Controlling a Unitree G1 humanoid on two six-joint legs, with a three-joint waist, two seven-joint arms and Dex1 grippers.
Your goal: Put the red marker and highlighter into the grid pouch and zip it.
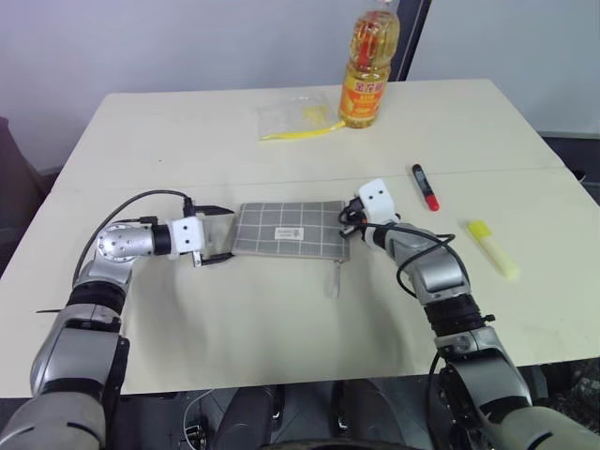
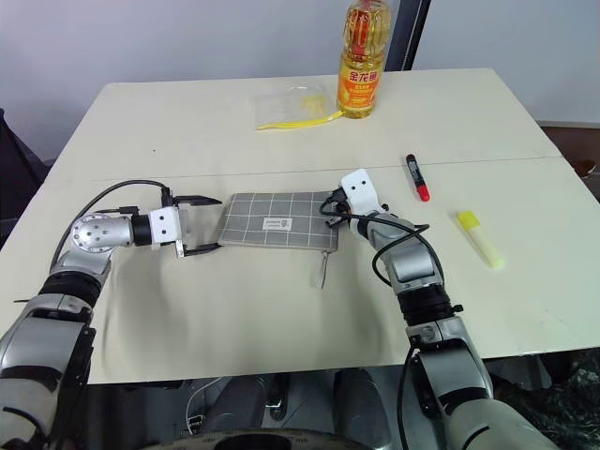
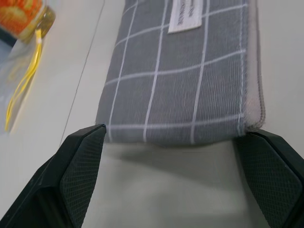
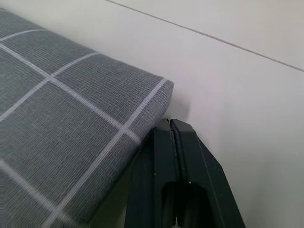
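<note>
My right gripper (image 4: 172,124) hides the grid pouch's (image 2: 277,221) right corner — fingers pressed together, holding nothing. My left gripper (image 2: 208,225), level, spreads wide at its left end — red marker (image 2: 416,177) and highlighter (image 2: 480,238) lie apart, rightward.

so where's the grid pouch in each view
Left eye view: pouch mid-table, between the left gripper and right gripper.
Right eye view: pouch same spot, zipper pull hanging at its near right corner.
Left wrist view: its short end lies between the open fingers.
Right wrist view: its corner beside the shut fingers.
Shared landmark: the white grid lines.
</note>
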